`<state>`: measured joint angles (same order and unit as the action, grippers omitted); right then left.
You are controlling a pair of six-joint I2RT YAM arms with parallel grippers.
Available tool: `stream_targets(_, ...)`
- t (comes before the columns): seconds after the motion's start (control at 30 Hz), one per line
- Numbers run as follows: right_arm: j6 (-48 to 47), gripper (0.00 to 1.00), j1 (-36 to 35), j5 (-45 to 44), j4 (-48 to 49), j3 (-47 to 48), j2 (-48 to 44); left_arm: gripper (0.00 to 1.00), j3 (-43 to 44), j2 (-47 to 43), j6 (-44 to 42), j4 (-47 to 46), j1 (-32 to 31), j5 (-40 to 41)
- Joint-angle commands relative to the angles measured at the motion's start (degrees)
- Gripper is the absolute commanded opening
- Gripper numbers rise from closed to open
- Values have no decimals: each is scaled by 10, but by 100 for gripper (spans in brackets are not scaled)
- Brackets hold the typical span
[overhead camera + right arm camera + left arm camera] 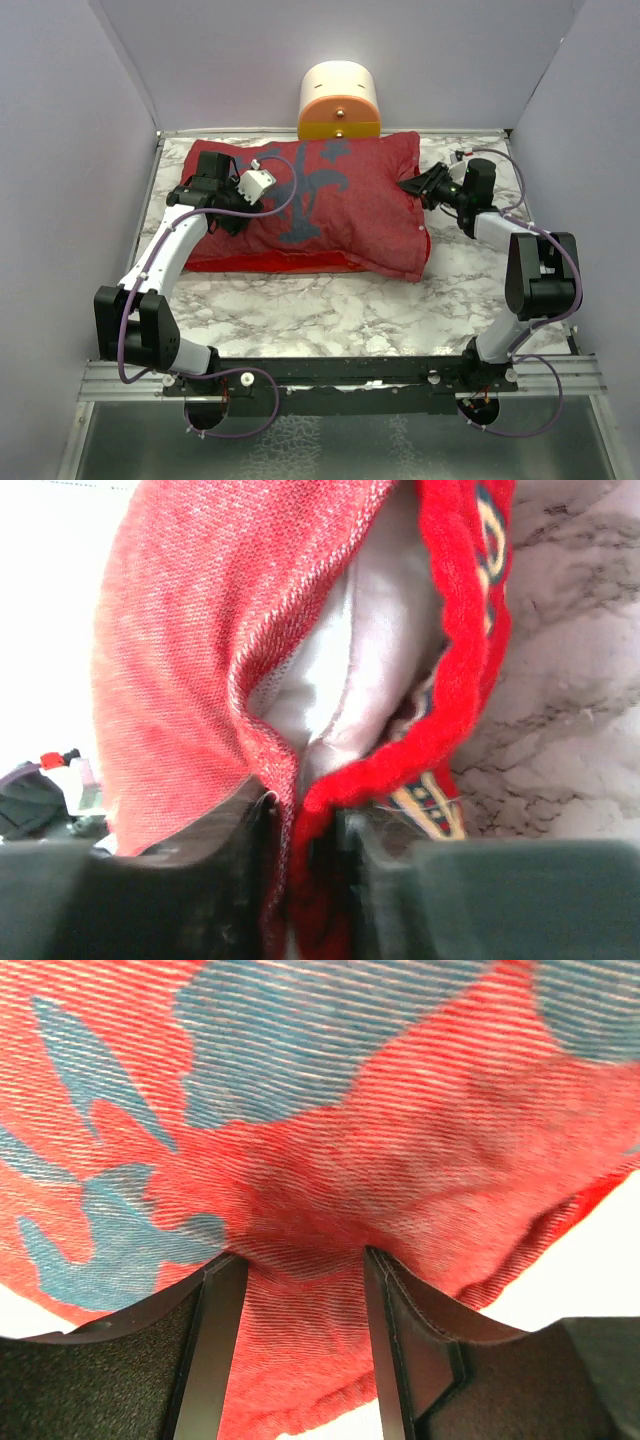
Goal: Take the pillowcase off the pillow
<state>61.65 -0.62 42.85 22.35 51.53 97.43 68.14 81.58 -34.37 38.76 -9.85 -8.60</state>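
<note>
The red pillowcase [330, 200] lies across the far half of the table, its dull side with blue-grey shapes facing up. It still covers the pillow. My left gripper [235, 210] is at its left end. In the left wrist view the gripper [297, 1255] is open at the red fabric [400, 1110], with its fingers held partly apart. My right gripper [410, 187] is at the right edge. In the right wrist view it [305, 805] is shut on the pillowcase's opening edge [180, 630]. The white pillow [350, 660] shows inside the opening.
A cream-and-orange cylinder [339, 100] stands at the back, touching the pillowcase's far edge. White walls close in the marble table [300, 310] on the left, right and back. The arm bases sit at the near edge.
</note>
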Motion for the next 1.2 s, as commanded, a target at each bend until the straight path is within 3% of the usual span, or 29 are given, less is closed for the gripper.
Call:
stream_targets(0.0,-25,11,-13,2,-45,78,-37,54,33,-26,8,109,-2,-64)
stream_targets(0.03,-37,3,-12,-8,-75,102,-45,57,40,-31,6,119,-2,-66)
stream_targets(0.07,-48,1,-12,-17,-99,128,-53,60,47,-36,3,128,-2,-68)
stream_targets(0.23,-97,1,6,-70,-226,282,-95,95,126,-64,6,180,-2,-95)
stream_targets(0.27,-99,1,19,-74,-246,310,-103,98,145,-67,11,188,-1,-99)
stream_targets(0.43,-92,1,79,-92,-319,452,-127,99,247,-68,28,235,-1,-111)
stream_targets(0.6,-107,1,88,-143,-368,612,-126,99,323,-65,40,274,-1,-130)
stream_targets(0.77,-35,1,81,-57,-331,805,-41,99,372,-65,45,293,-1,-141)
stream_targets(0.87,-35,1,20,-25,-343,922,23,99,382,-72,45,289,-1,-138)
stream_targets(0.93,-73,1,-47,-19,-355,940,42,99,385,-76,45,289,-1,-139)
stream_targets(1.17,-266,1,-253,1,-440,776,41,99,397,-89,47,290,-1,-141)
